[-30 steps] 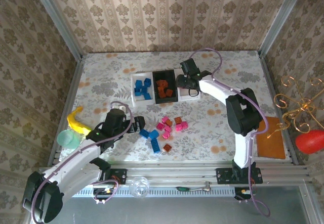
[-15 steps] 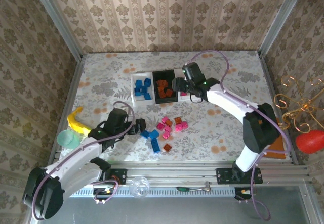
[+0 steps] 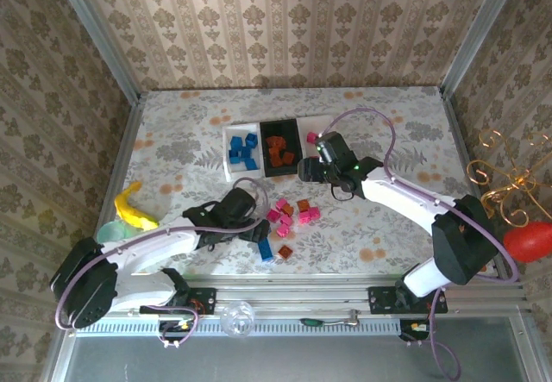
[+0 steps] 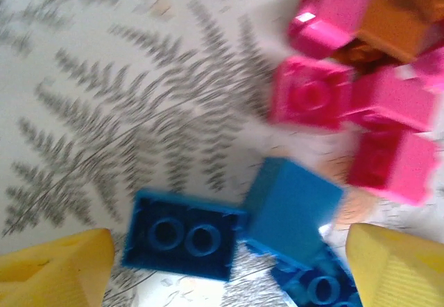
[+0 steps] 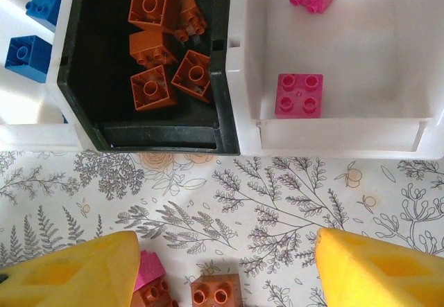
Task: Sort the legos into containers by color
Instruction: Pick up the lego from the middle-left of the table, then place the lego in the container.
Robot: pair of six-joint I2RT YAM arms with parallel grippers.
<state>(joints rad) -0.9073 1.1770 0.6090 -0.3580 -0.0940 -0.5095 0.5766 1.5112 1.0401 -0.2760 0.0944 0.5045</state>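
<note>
Blue bricks (image 4: 184, 234) sit between the tips of my left gripper (image 4: 225, 265). Its jaws are spread either side, and I can't see them touching anything. Pink legos (image 4: 312, 95) crowd in close on the right, but the bare surface (image 4: 104, 78) to the left gives me free room. My right gripper (image 5: 225, 276) hangs wide and empty, just short of the near rim of the containers (image 5: 340, 134). Orange-brown bricks (image 5: 149, 50) lie in the black middle tray (image 5: 159, 139), with two pink in the right white one and blue in the left.
</note>
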